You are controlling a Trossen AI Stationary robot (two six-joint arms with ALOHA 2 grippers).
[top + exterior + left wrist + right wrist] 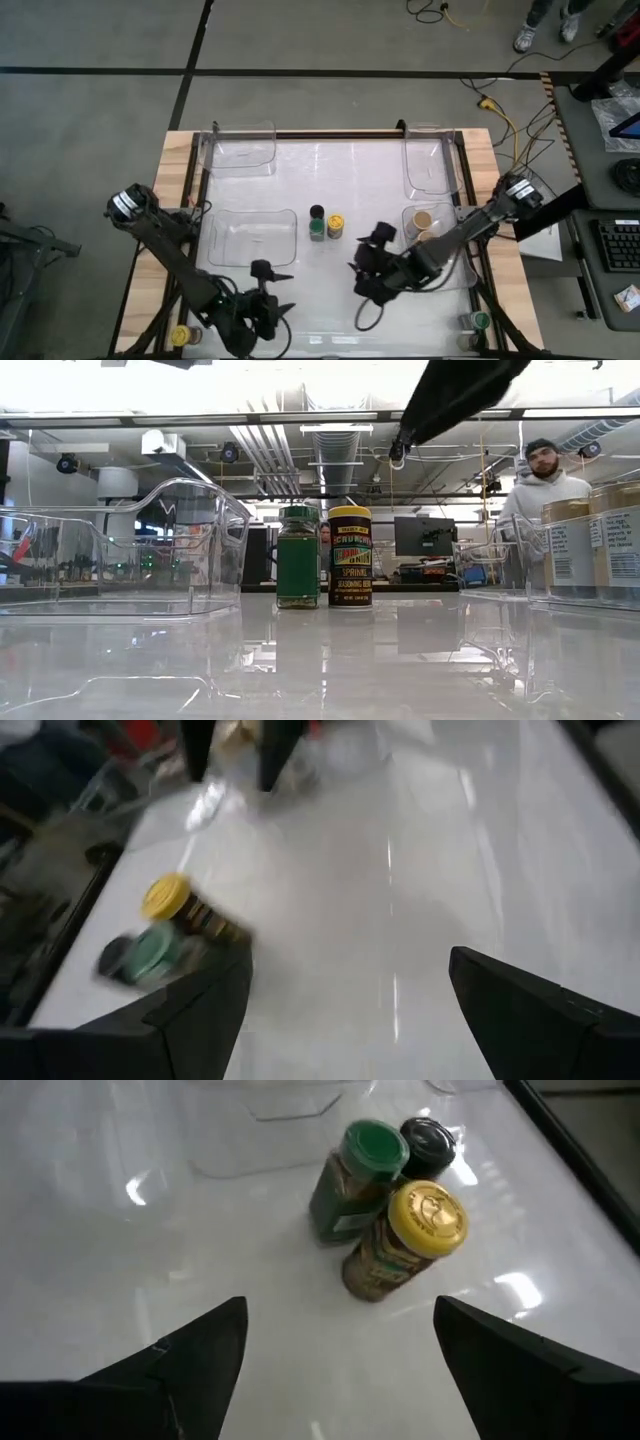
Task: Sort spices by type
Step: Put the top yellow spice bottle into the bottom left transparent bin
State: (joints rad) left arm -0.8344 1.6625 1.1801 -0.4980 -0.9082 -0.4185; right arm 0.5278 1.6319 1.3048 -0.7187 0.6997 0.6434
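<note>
Just ahead of the right gripper (340, 1345), whose fingers are spread wide with nothing between them, three jars are clustered at mid-table: a yellow-lidded jar (405, 1252) nearest, a green-lidded jar (355, 1180) and a black-lidded jar (428, 1146) touching behind it. Behind that gripper, two tan-lidded jars (424, 224) are held in a clear tray (466, 274). The left gripper (345, 1005) is also spread wide and empty; a yellow-capped jar (185, 910) is seen near it, by the table edge.
</note>
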